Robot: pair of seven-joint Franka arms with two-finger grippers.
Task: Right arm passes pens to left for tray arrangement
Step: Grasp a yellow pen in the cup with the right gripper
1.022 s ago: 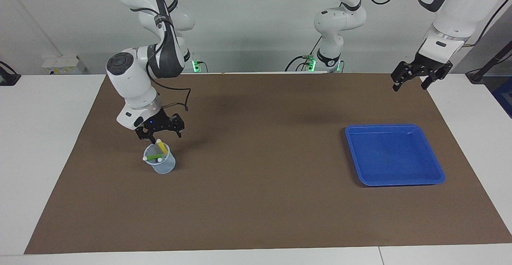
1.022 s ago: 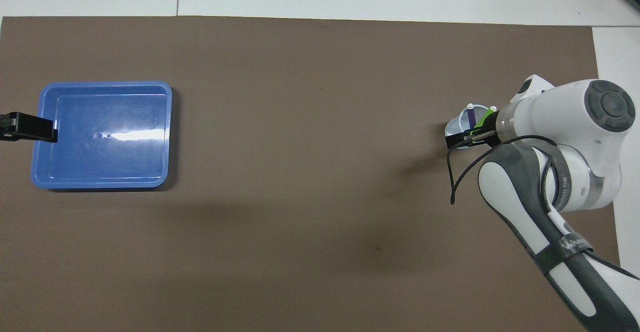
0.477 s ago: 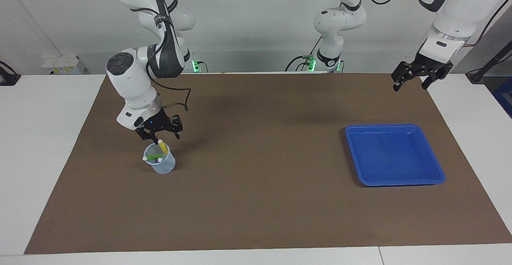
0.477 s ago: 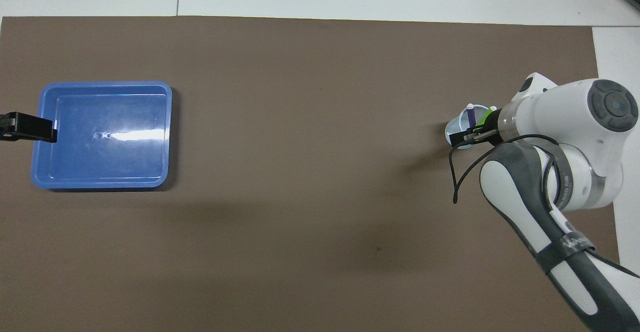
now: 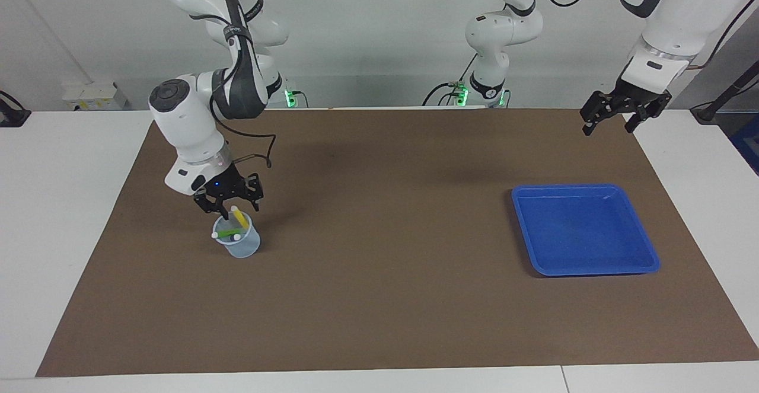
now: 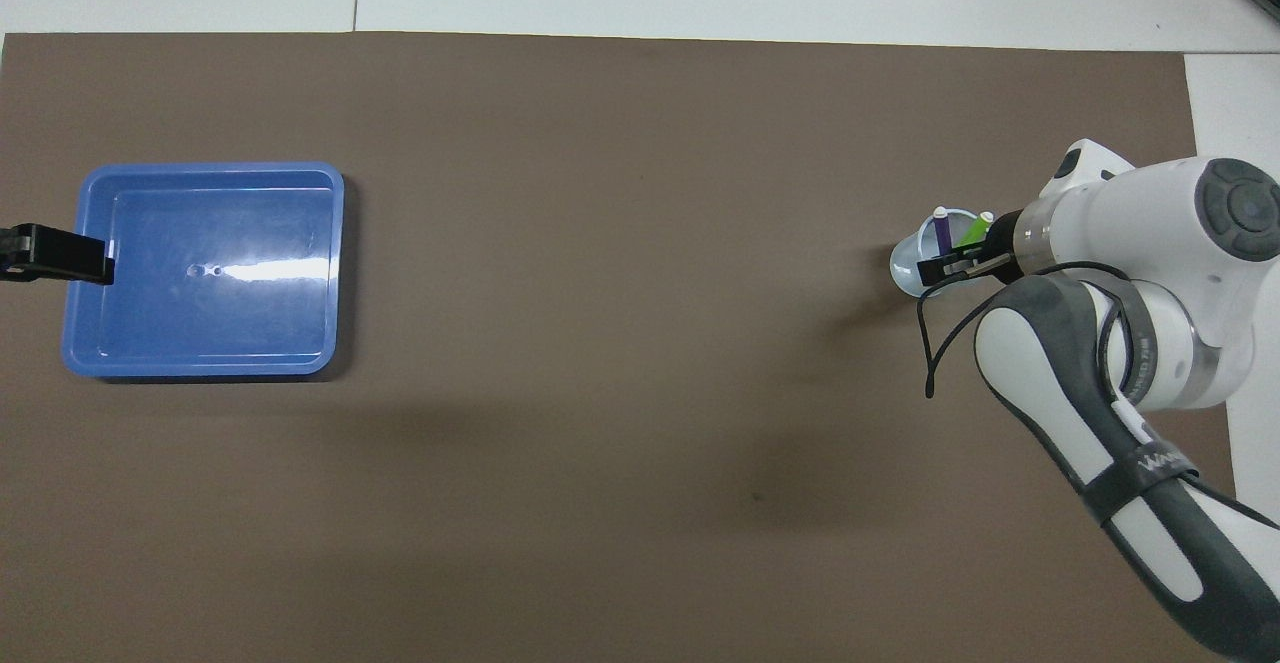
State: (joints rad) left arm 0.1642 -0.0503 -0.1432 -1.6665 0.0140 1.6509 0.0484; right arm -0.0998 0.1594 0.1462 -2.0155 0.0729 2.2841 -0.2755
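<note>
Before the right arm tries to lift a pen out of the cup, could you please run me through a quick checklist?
1. Right gripper sits at the yellow pen, over the cup: ok.
2. Firm grip on that pen: not yet.
3. Cup upright on the mat, with the green pen and purple pen inside: ok.
4. Blue tray holds nothing, at the left arm's end of the table: ok.
5. Left gripper open, waiting in the air above the mat's edge, not near the cup: ok.
6. Mat between cup and tray free of obstacles for the handover: ok.
</note>
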